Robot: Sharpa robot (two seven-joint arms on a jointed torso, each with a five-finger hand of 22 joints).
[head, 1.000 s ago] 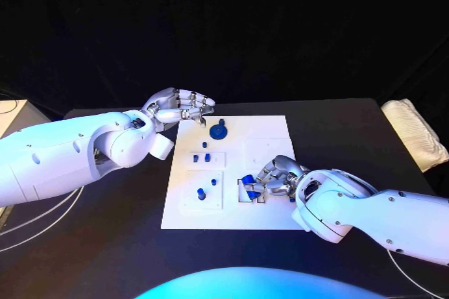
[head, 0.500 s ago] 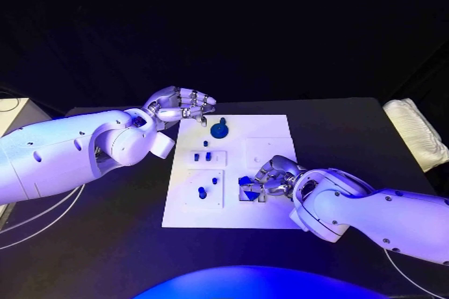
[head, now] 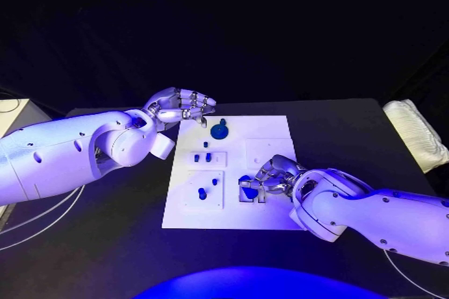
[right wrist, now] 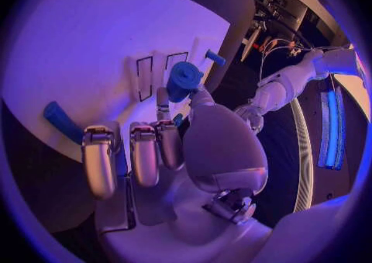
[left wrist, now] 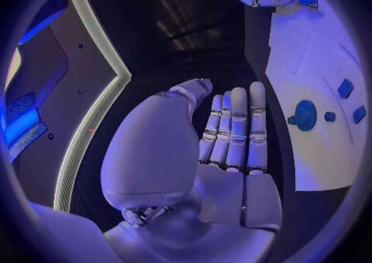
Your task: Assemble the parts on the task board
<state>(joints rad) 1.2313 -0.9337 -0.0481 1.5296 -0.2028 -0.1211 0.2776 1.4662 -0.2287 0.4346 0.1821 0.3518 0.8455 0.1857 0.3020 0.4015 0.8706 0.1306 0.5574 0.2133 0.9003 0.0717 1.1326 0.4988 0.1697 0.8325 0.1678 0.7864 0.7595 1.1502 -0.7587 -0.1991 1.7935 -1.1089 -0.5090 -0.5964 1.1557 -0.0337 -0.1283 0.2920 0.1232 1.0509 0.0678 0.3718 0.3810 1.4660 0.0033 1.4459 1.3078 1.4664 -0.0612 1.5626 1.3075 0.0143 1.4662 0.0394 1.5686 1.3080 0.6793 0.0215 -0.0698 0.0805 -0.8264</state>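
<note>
The white task board (head: 271, 133) lies mid-table. My right hand (head: 272, 176) is low over its near right part, with thumb and a finger pinching a round blue part (right wrist: 185, 80), also seen at the fingertips (head: 248, 184). A longer blue piece (right wrist: 62, 121) lies on the board (right wrist: 93, 40) beside those fingers. My left hand (head: 182, 106) hovers at the board's far left corner with loosely bent fingers (left wrist: 232, 128) and holds nothing. A blue disc part (head: 219, 131) lies just beside it on the board. Small blue pegs (head: 202, 158) stand in a slot plate further in.
Two more small blue parts (head: 202, 194) sit in the near left plate. A pale cushion (head: 412, 133) lies at the table's right edge and a pale box (head: 14, 114) at the left. Cables (head: 37, 221) trail below the left arm.
My right hand has shifted slightly over the near right slots with the blue part at its fingertips. The left hand has stayed put.
</note>
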